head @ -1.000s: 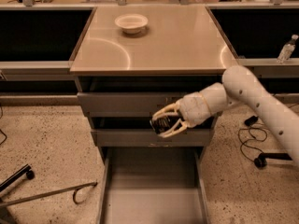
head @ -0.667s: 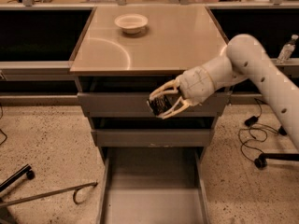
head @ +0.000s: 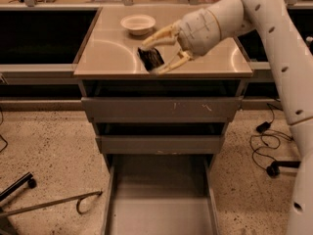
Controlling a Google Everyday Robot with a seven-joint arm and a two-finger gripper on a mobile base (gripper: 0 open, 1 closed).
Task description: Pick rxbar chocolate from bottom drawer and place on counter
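Note:
My gripper (head: pixel 155 57) is over the front middle of the counter (head: pixel 107 58), fingers pointing left. It is shut on the rxbar chocolate (head: pixel 151 58), a small black bar held between the two cream fingers well above the beige top. The bottom drawer (head: pixel 159 214) is pulled open below, with a bare grey floor. The white arm reaches in from the upper right.
A white bowl (head: pixel 138 24) sits at the back of the counter. Two shallower grey drawers (head: pixel 161 109) stand above the open one. A metal rod with a hook (head: pixel 54 204) lies on the speckled floor at the left. Cables (head: pixel 264 146) lie on the right.
The gripper has risen with the black bar from in front of the upper drawers to above the counter's front part.

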